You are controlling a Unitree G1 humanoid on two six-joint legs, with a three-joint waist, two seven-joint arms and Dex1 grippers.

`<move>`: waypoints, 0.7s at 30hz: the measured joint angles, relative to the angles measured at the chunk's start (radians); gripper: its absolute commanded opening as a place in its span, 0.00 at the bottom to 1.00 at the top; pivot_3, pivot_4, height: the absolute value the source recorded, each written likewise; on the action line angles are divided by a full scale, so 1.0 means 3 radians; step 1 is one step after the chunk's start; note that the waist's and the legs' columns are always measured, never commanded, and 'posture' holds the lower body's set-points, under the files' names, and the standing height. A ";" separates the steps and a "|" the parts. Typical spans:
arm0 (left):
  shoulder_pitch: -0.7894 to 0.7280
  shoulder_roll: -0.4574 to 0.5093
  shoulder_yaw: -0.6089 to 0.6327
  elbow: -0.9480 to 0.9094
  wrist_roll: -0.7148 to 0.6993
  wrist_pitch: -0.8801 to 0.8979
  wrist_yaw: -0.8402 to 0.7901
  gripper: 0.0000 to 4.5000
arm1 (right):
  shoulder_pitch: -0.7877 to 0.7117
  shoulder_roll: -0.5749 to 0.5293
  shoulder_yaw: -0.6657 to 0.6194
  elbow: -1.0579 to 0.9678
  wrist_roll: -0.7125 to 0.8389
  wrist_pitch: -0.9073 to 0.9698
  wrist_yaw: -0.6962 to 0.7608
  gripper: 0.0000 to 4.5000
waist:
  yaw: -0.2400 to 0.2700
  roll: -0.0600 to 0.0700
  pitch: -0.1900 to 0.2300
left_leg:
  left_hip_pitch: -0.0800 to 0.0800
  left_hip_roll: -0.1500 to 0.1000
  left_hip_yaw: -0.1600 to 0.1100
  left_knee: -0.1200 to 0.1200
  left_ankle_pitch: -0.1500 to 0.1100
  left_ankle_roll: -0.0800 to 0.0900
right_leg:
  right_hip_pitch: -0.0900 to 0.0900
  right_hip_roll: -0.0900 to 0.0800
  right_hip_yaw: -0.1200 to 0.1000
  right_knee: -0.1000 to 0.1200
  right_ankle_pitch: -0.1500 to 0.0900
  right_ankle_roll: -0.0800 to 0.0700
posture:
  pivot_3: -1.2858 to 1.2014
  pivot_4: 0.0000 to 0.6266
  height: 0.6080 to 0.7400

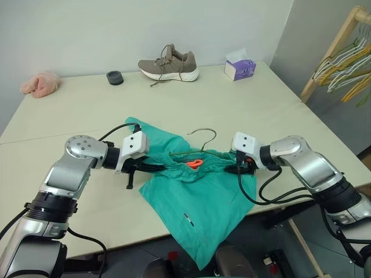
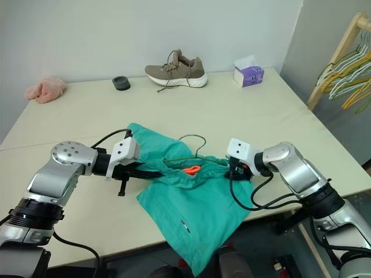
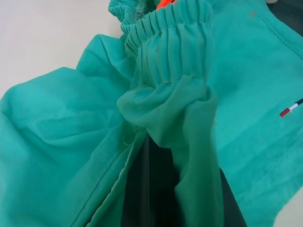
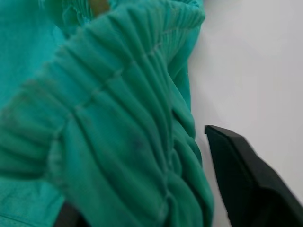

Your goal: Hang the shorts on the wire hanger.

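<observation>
Our left gripper (image 1: 152, 168) is clamped on the shorts' (image 1: 200, 202) waistband; our right gripper (image 1: 235, 169) straddles the opposite end, fingers apart. The shorts drape over the table's (image 1: 75, 116) near edge, the wire hanger (image 1: 200, 145) threaded through them.

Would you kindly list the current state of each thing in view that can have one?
shorts: bunched, draped over the table edge
wire hanger: lying on the shorts, hook free
left gripper: shut on the waistband
right gripper: fingers apart around the gathered waistband
shoe: upright, laces loose
tissue box: tissue sticking out
</observation>
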 measured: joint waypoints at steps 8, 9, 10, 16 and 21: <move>0.0000 -0.0026 0.0067 0.0002 -0.0019 0.0010 0.0062 0.00 | 0.0016 -0.0006 -0.0031 -0.0146 -0.0025 0.0045 0.0151 0.00 | 0.0001 0.0002 -0.0002 | 0.0000 0.0000 0.0000 0.0000 0.0000 0.0000 | 0.0000 -0.0012 -0.0001 0.0000 0.0000 0.0000 | 0.42 0.14 1.00; -0.0002 -0.0036 0.0071 0.0007 -0.0029 0.0053 0.0068 0.06 | 0.0027 -0.0009 -0.0049 -0.0178 -0.0026 0.0076 0.0153 0.00 | 0.0001 0.0002 -0.0002 | 0.0000 0.0000 -0.0001 0.0000 0.0000 0.0000 | 0.0000 -0.0012 -0.0002 0.0000 0.0000 0.0000 | 0.42 0.14 1.00; -0.0005 -0.0051 0.0077 0.0021 -0.0036 0.0081 0.0074 0.11 | 0.0031 -0.0013 -0.0056 -0.0199 -0.0026 0.0103 0.0154 0.00 | 0.0000 0.0003 -0.0002 | 0.0000 0.0000 -0.0001 0.0001 0.0000 0.0000 | 0.0000 -0.0012 -0.0001 0.0001 0.0000 0.0000 | 0.42 0.14 1.00; -0.0129 -0.0168 0.0181 0.0211 -0.0083 0.0131 0.0222 0.50 | 0.0128 -0.0023 -0.0134 -0.0404 0.0031 0.0195 0.0184 0.00 | -0.0001 0.0003 -0.0002 | -0.0001 -0.0001 -0.0002 0.0003 0.0000 0.0000 | 0.0000 -0.0012 -0.0002 0.0001 0.0001 0.0001 | 0.42 0.13 1.00; -0.0309 -0.0182 0.0412 0.0807 -0.0004 -0.0173 0.0586 0.82 | 0.0252 -0.0181 -0.0287 -0.0533 0.0074 0.0282 0.0196 0.00 | 0.0000 0.0003 -0.0003 | -0.0001 -0.0001 -0.0003 0.0003 0.0000 0.0000 | 0.0000 -0.0016 -0.0004 0.0001 0.0001 0.0001 | 0.42 0.12 1.00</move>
